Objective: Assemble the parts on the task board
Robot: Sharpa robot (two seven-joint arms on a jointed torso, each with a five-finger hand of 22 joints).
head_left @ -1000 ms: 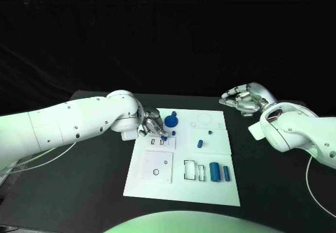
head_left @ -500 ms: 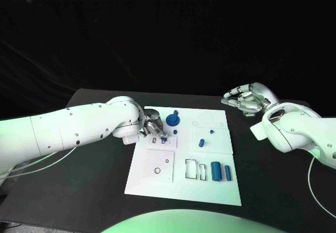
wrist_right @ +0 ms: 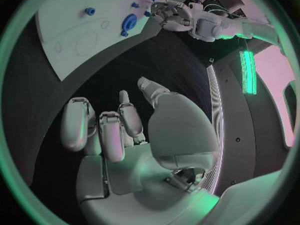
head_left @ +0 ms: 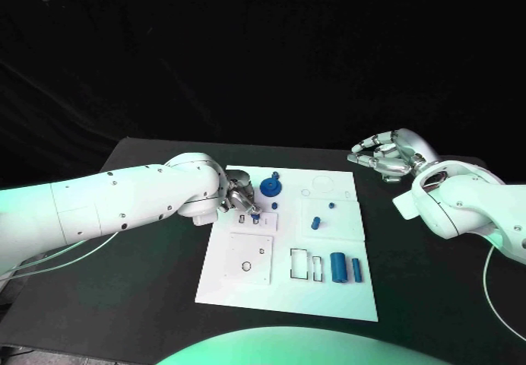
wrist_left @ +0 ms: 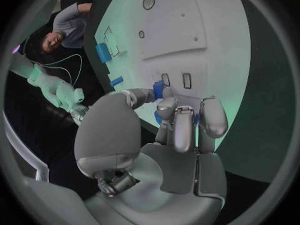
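The left hand [head_left: 242, 200] pinched a small blue part [wrist_left: 158, 89] over the task board [head_left: 329, 300] — its far-left slots; the right hand [head_left: 384, 158] hung curled, holding nothing — right of it.

Left robot hand [head_left: 243, 198] pinching downward; right robot hand [head_left: 381, 156] raised, curled.

Left hand crowds the task board's upper-left slots

The left hand [head_left: 243, 199] and arm block the task board [head_left: 287, 296] from the left; its lower half and right edge lie open, the right hand [head_left: 380, 156] well apart.
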